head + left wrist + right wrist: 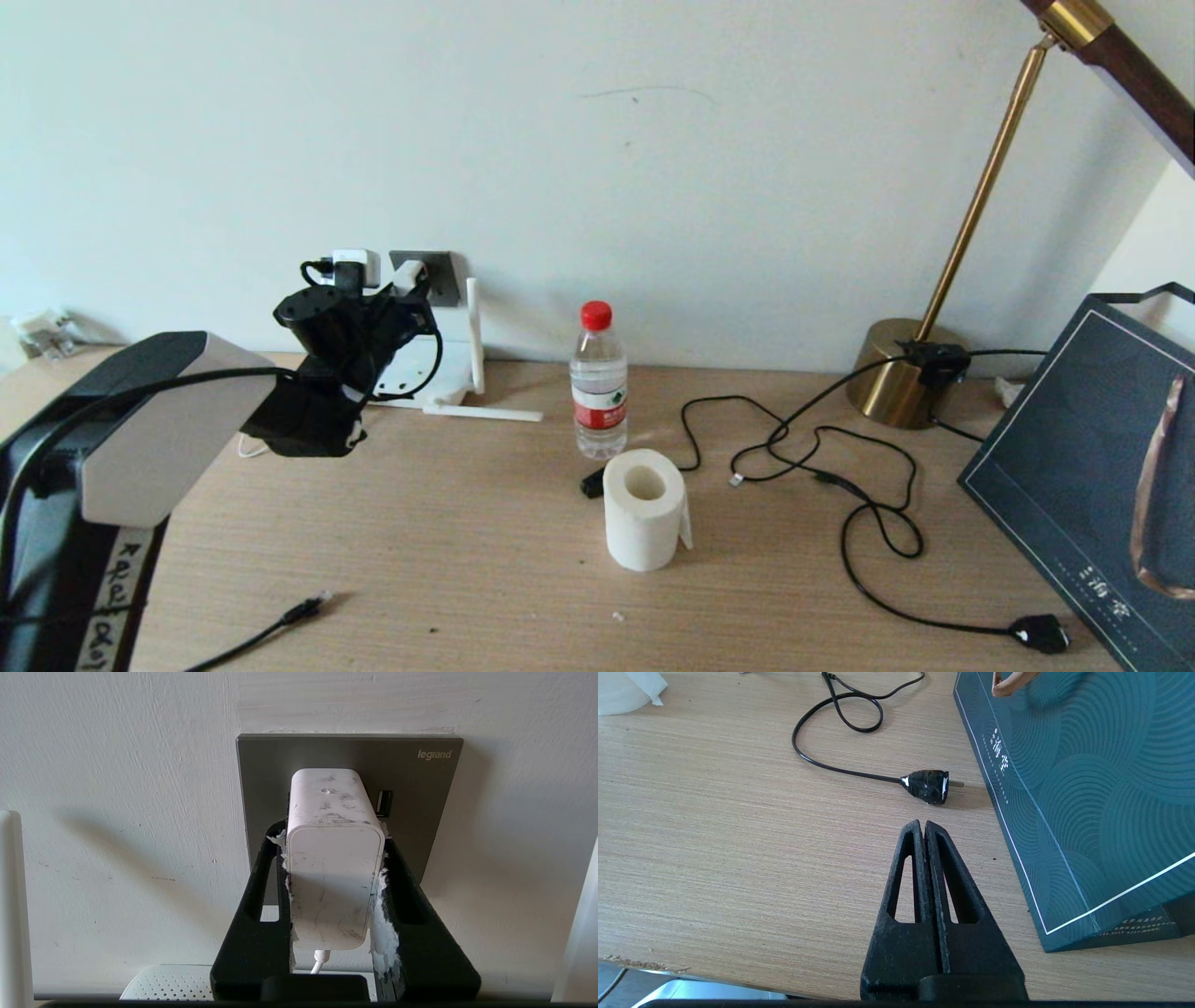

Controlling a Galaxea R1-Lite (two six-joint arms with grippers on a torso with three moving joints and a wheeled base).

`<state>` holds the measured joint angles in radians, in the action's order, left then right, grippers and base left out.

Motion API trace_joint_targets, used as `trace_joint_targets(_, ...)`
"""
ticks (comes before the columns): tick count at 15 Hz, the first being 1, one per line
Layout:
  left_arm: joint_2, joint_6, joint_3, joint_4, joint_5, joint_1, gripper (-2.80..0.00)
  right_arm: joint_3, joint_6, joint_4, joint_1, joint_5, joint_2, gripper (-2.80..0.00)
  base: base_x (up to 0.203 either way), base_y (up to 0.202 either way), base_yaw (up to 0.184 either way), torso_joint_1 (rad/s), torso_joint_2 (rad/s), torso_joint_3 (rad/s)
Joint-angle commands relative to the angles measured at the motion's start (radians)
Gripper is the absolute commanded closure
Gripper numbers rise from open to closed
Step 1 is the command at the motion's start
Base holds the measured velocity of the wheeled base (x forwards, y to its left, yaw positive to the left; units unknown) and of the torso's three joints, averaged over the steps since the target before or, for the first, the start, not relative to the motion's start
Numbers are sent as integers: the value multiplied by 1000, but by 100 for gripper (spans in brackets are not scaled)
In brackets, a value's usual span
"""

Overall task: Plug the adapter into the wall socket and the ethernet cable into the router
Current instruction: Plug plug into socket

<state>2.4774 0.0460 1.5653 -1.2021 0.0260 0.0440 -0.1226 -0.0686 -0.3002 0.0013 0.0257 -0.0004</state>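
The white adapter (pixel 332 858) stands against the dark-grey wall socket (pixel 420 793), its thin white cord hanging below it. My left gripper (pixel 332 835) is shut on the adapter, with one black finger on each side. In the head view the left gripper (pixel 408 285) is at the wall socket (pixel 443 275), above the white router (pixel 439 369), which leans against the wall with one antenna (pixel 474 322) upright. The ethernet cable (pixel 303 611) lies loose on the desk near the front left. My right gripper (pixel 923 823) hovers shut and empty over the desk, out of the head view.
A water bottle (pixel 598 383) and a toilet-paper roll (pixel 642 509) stand mid-desk. A brass lamp (pixel 901 373) is at the back right, and its black cord ends in a chunky plug (pixel 927 785). A dark teal bag (pixel 1092 467) fills the right edge.
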Motion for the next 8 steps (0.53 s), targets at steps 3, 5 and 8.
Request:
trace_joint_targets(3, -3, 0, -2, -10, -1, 0, -280, 0, 0, -2, 0, 0, 0, 0, 0, 0, 0, 0, 0, 0)
trace_joint_targets(5, -8, 0, -2, -13, -3, 0, -280, 0, 0, -2, 0, -1, 0, 0, 0, 0, 0, 13, 6, -1)
trace_joint_targets(8, -20, 0, -7, -13, -3, 0, -280, 0, 0, -2, 0, 0, 0, 0, 0, 0, 0, 0, 0, 0)
